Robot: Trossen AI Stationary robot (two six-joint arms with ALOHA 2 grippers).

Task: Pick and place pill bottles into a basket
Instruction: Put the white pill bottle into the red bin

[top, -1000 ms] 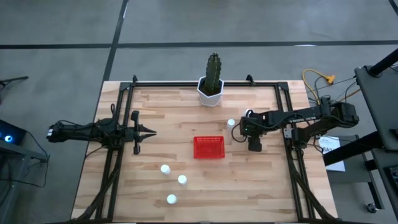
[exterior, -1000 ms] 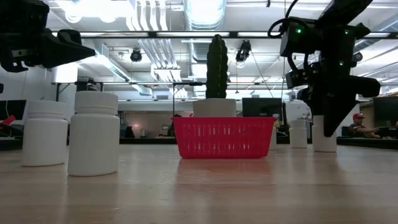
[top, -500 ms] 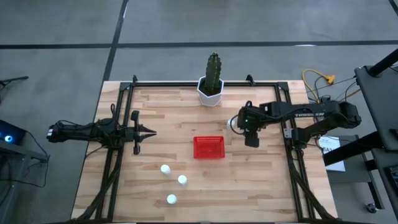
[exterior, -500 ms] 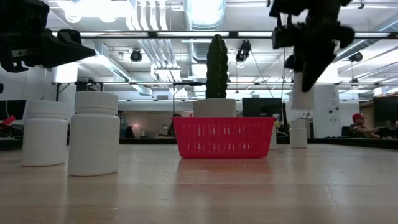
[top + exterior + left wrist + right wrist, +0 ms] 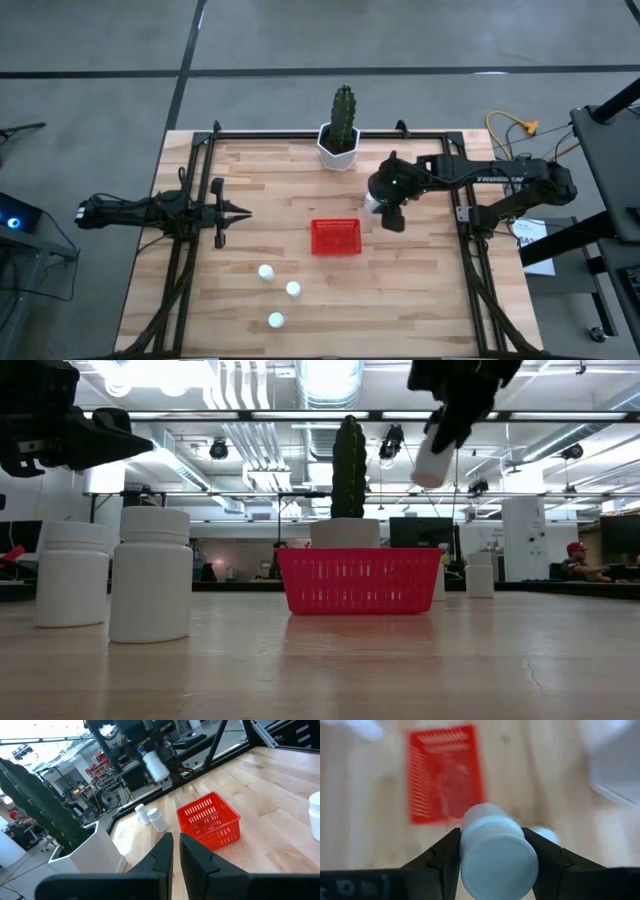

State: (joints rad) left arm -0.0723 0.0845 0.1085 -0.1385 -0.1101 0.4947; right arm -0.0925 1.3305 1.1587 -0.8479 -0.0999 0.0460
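My right gripper [image 5: 390, 216] is shut on a small white pill bottle [image 5: 497, 851] and holds it high above the table, just right of the red basket [image 5: 336, 236]. The held bottle also shows in the low view [image 5: 431, 461] and in the left wrist view [image 5: 155, 765]. Three bottles [image 5: 265, 271] [image 5: 293, 289] [image 5: 275, 320] stand on their bases near the front. Two more [image 5: 141, 812] [image 5: 158, 820] stand right of the basket. My left gripper [image 5: 243, 210] waits shut at the table's left, touching nothing. My right gripper pinches the bottle's round sides [image 5: 466, 845] between its two fingers [image 5: 442, 851], one on each side. The fingers come from above, slanting down. The bottle is lifted clear of the table and tilted, its cap end [image 5: 500, 867] toward the wrist camera.
A cactus in a white faceted pot [image 5: 340, 145] stands at the far edge, behind the basket. A dark metal frame [image 5: 200, 160] runs along the table's left, right and far sides. Bare wood lies between the basket and the front bottles.
My right gripper has lifted the bottle off the table, well above the basket's rim. It has moved toward the table's left, to a place beside the basket. The bottle stood upright on the table and is now tilted in the air.
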